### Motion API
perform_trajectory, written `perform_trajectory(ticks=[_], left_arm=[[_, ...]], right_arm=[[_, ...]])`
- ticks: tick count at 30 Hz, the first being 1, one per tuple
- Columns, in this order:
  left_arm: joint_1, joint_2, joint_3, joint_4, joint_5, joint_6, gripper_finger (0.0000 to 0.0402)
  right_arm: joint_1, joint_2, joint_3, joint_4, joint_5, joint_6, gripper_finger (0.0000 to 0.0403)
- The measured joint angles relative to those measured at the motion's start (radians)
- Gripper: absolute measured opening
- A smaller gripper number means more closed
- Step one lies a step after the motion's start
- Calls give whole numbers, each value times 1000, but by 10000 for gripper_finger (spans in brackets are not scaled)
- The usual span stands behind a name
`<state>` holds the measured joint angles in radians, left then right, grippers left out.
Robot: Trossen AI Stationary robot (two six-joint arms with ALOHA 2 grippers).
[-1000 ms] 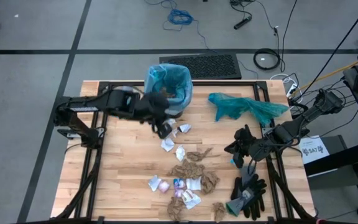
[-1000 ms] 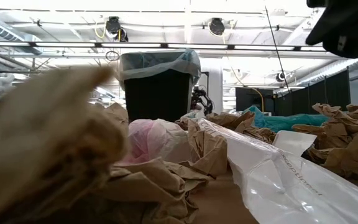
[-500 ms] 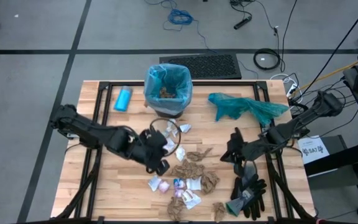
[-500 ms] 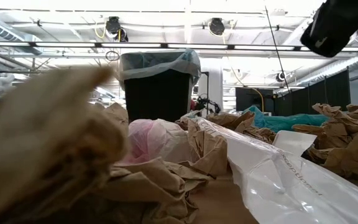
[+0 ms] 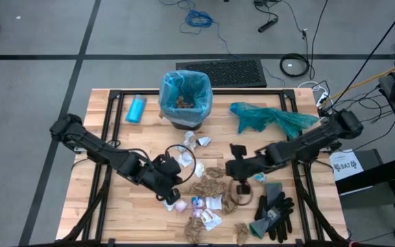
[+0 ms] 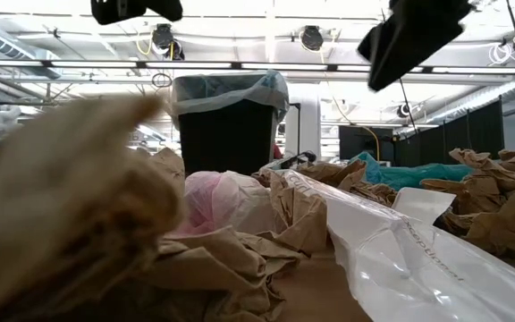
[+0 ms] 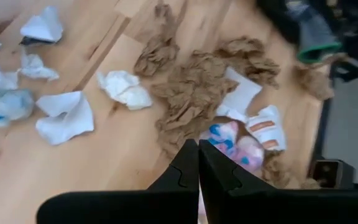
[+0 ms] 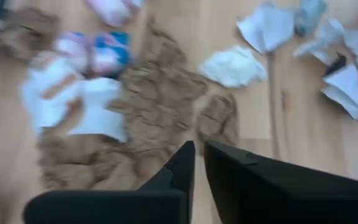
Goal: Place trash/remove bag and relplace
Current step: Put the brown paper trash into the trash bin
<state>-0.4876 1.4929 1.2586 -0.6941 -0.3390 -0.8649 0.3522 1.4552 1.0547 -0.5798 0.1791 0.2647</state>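
The trash [image 5: 208, 186], brown paper wads, white wrappers and a pink-and-blue bit, lies scattered on the near middle of the wooden table [image 5: 115, 206]. The pale blue bag [image 5: 186, 89] lines a black bin [image 6: 229, 134] standing at the far middle, with some scraps inside. My left gripper [image 5: 173, 195] hangs shut over the left part of the pile, its tips [image 7: 197, 144] above a brown wad [image 7: 194, 93] and the pink-and-blue wrapper [image 7: 232, 137]. My right gripper [image 5: 229, 171] hovers over the pile's right part, its fingers [image 8: 199, 146] a narrow gap apart above brown paper [image 8: 166, 106].
A teal-green plastic bag [image 5: 273, 118] lies at the far right, a light-blue bottle [image 5: 136, 108] left of the bin, and black-and-grey gloves [image 5: 274, 213] near the front right corner. In the low view, brown wads [image 6: 70, 206] and a white wrapper [image 6: 392, 250] fill the foreground.
My left gripper has swung from beside the bin toward the table's near edge and come down over the trash pile. My right gripper has moved from the right side toward the table's left, reaching the pile, and its wrist has rolled. The trash has stayed put.
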Motion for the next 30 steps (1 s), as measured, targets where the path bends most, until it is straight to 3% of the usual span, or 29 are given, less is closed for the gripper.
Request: perform_trajectory(ticks=[14, 23, 30], left_arm=[[3, -404, -385, 118, -3, 34, 2], [3, -568, -520, 121, -2, 34, 2], [3, -634, -555, 105, 17, 41, 2]], right_arm=[[-124, 268, 151, 24, -109, 25, 161], [-187, 383, 207, 45, -205, 90, 173], [-187, 425, 207, -17, -207, 67, 172]])
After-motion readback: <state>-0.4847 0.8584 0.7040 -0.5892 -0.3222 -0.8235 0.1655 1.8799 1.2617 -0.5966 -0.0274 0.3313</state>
